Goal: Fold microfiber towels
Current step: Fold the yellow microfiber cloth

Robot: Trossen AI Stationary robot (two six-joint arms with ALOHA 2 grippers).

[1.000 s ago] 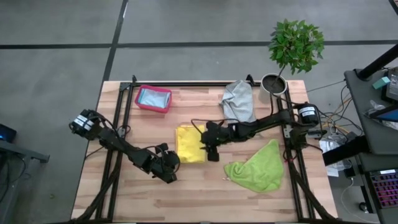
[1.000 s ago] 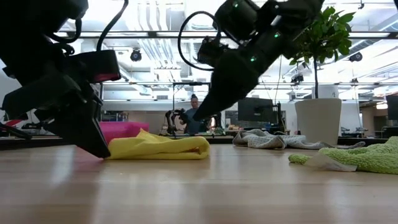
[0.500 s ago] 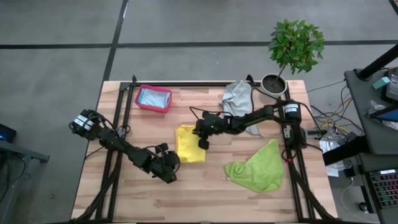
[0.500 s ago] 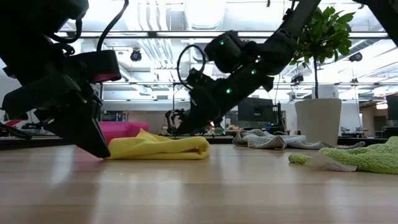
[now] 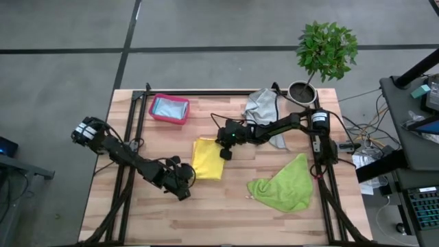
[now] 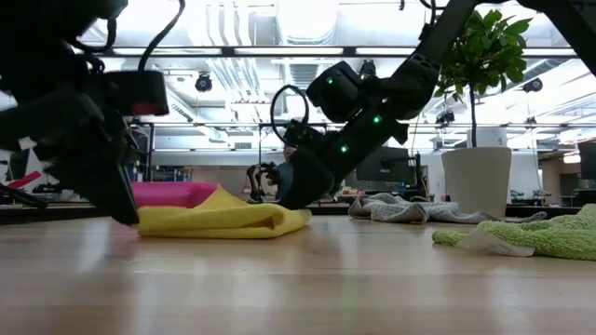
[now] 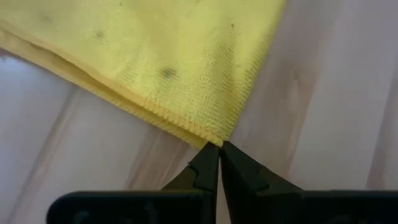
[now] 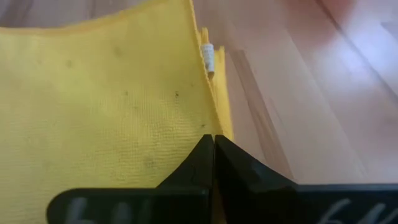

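The yellow towel (image 5: 208,158) sits folded mid-tabletop, and both grippers have it pinched. The left gripper (image 7: 219,149) has its jaws pressed together on the near corner; the right gripper (image 8: 214,140) is clamped on the far edge by the little tag. The lime green towel (image 5: 283,184) is crumpled off to the right, the grey towel (image 5: 264,111) lies by the potted plant (image 5: 322,55), and the pink bin (image 5: 169,108) holds a light blue towel (image 5: 169,107). The tabletop (image 5: 226,219) is pale wood planks; behind it there's an office with monitors and bright ceiling lights.

Yellow towel (image 7: 155,56) — matt woven cloth — on smooth wooden table (image 5: 226,213).
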